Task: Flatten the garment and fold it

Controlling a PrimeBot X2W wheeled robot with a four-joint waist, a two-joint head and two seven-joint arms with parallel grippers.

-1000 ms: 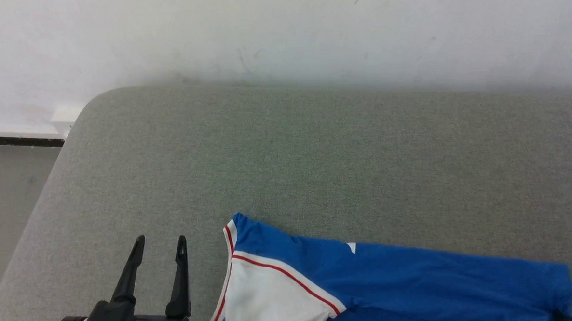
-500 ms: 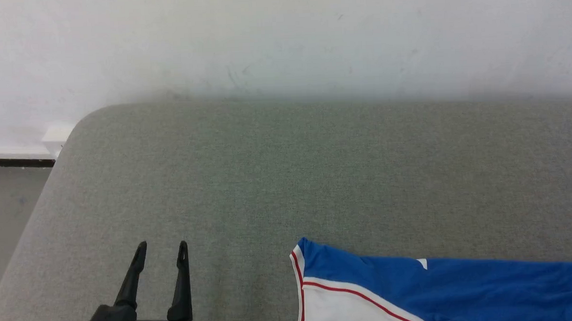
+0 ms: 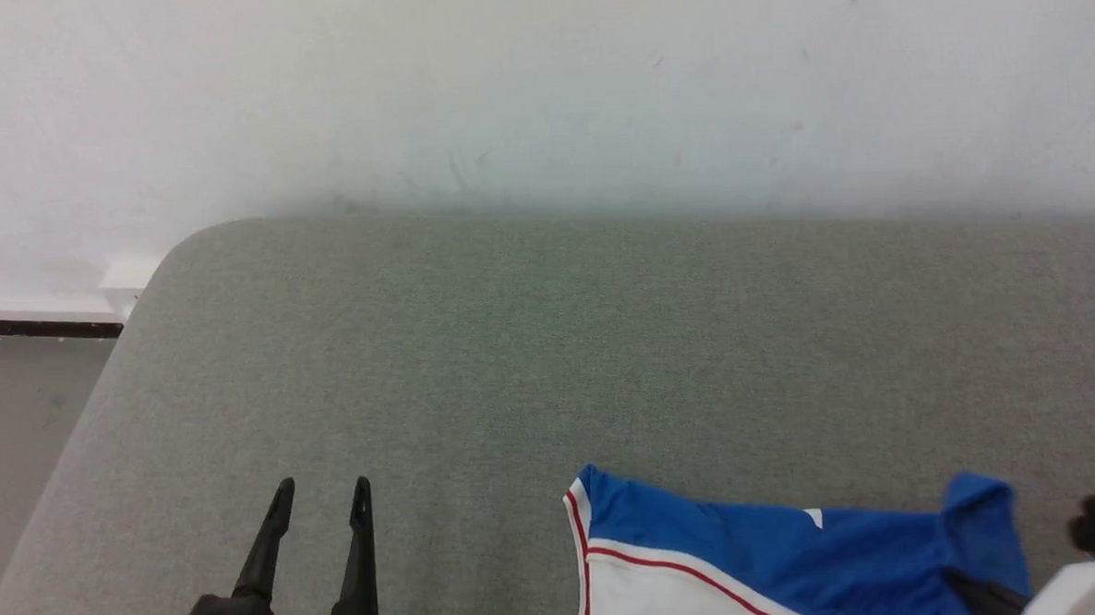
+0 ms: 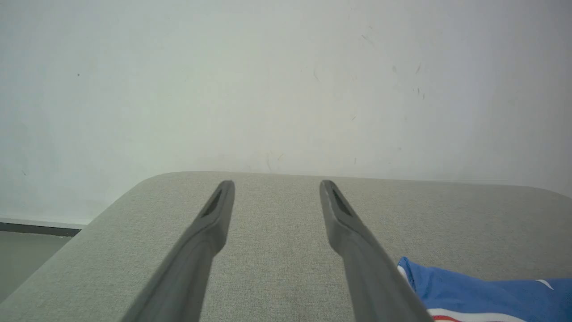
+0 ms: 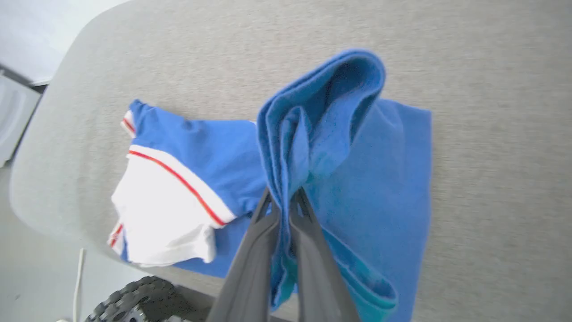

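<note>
Blue garment [image 5: 371, 170] on grey fabric surface [image 3: 512, 346], right jaws pinching its fold, left jaws spread

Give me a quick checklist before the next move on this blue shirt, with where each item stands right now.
1. Grip: right gripper shut on the garment, blue edge between its jaws: ok.
2. Free arm: left gripper open, holding nothing: ok.
3. Flatness: not ok, garment bunched at the jaws.
4. Spread of white sleeve: not ok, folded over.
5. Which edge is pinched: cannot tell.
</note>
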